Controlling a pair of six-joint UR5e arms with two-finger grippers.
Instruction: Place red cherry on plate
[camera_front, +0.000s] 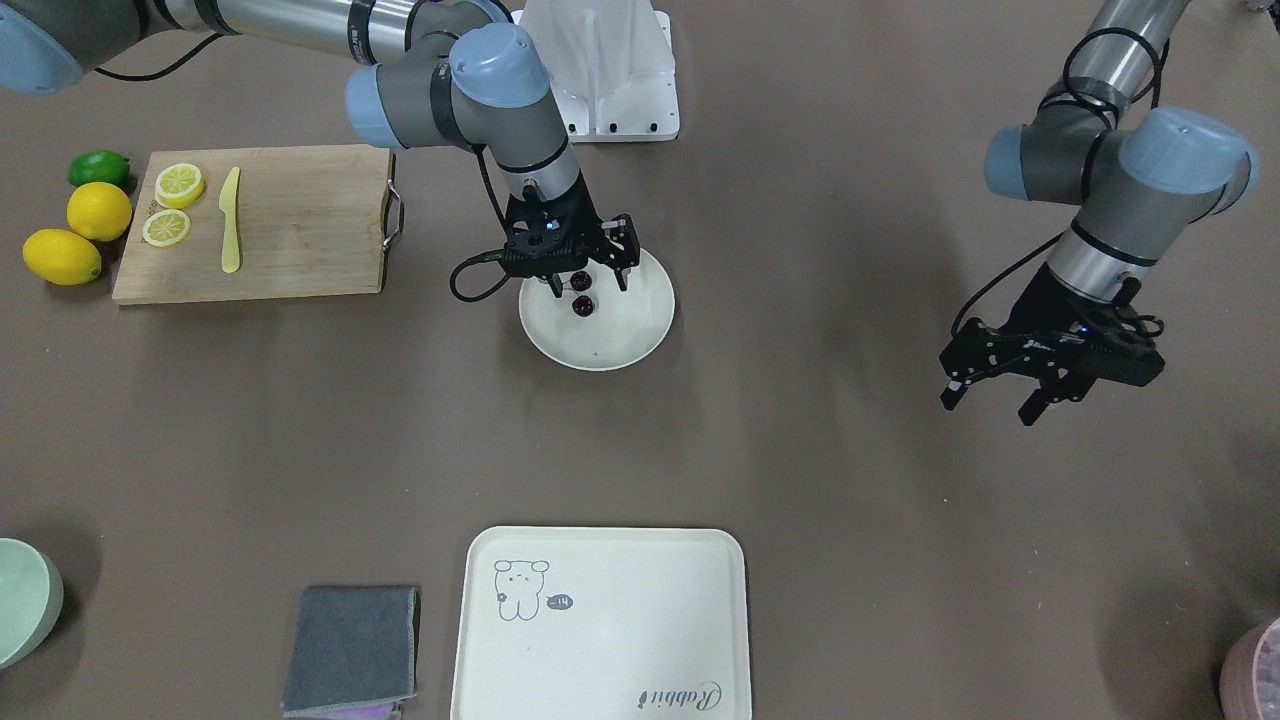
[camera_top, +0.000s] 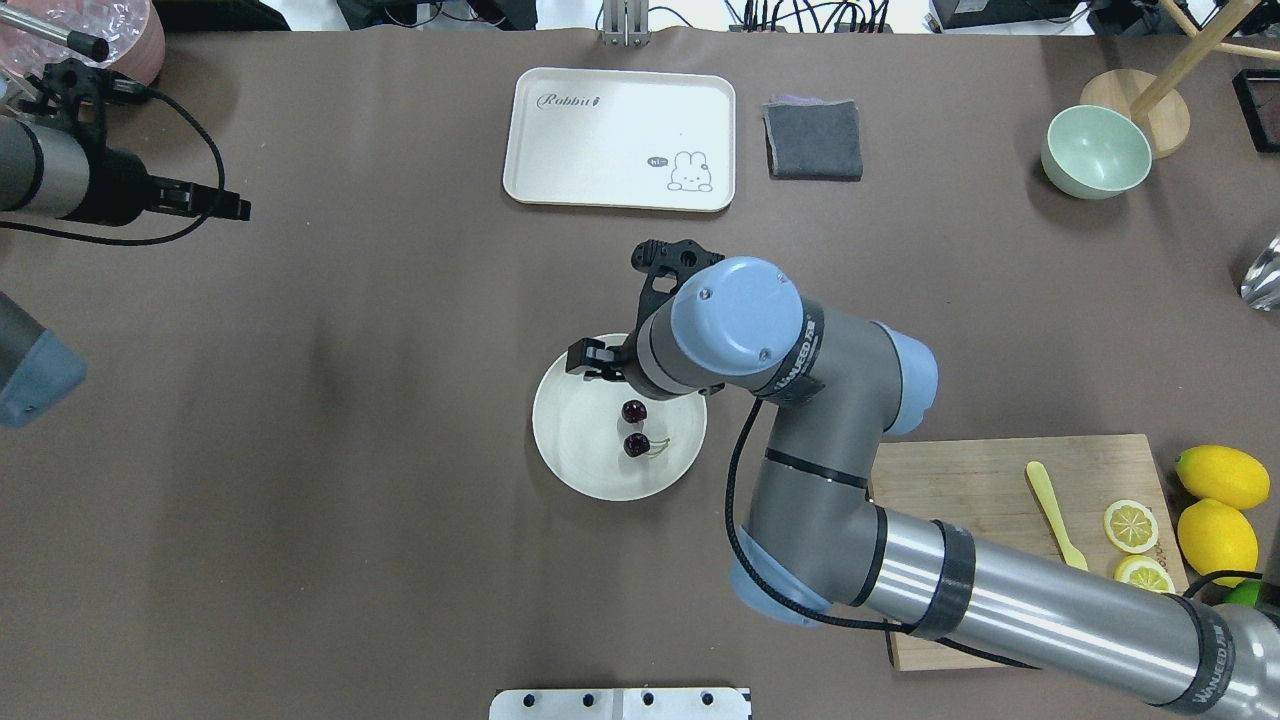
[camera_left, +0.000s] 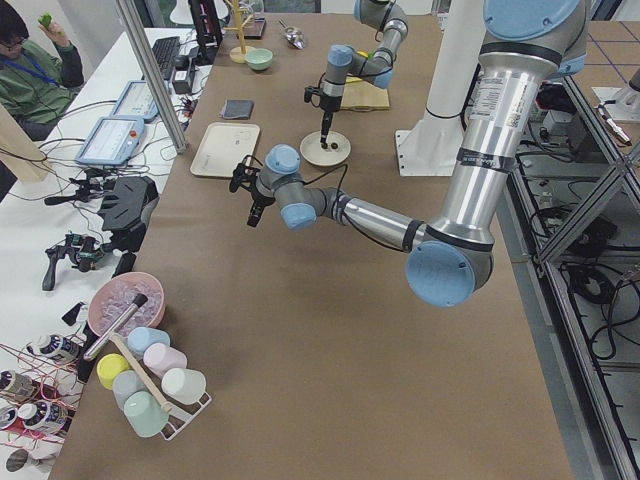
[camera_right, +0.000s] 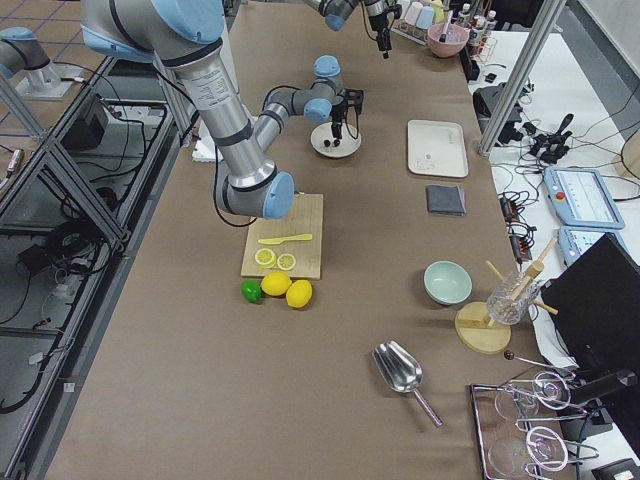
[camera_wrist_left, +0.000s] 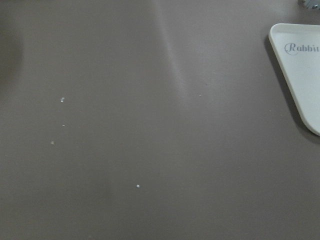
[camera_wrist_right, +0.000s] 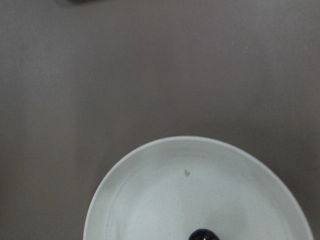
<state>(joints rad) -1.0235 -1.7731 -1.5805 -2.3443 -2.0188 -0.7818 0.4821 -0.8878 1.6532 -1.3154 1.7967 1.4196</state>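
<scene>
The red cherry (camera_front: 582, 305), a pair of dark glossy fruits on thin stems, lies on the round cream plate (camera_front: 620, 340) at mid-table. From overhead the cherry (camera_top: 636, 444) sits right of the centre of the plate (camera_top: 575, 450). My right gripper (camera_front: 589, 287) hangs open just above the plate, its fingers still above the fruits and not around either. In the right wrist view the plate (camera_wrist_right: 165, 200) fills the lower half and a dark cherry top (camera_wrist_right: 202, 234) peeks in at the bottom edge. My left gripper (camera_front: 990, 402) hovers open and empty, far off to the side.
A rabbit tray (camera_front: 600, 640) and a grey cloth (camera_front: 350, 650) lie at the far edge from the robot. A wooden cutting board (camera_front: 300, 230) carries lemon slices and a yellow knife, with lemons (camera_front: 98, 211) and a lime beside it. A pale green bowl (camera_front: 20, 600) stands in a corner.
</scene>
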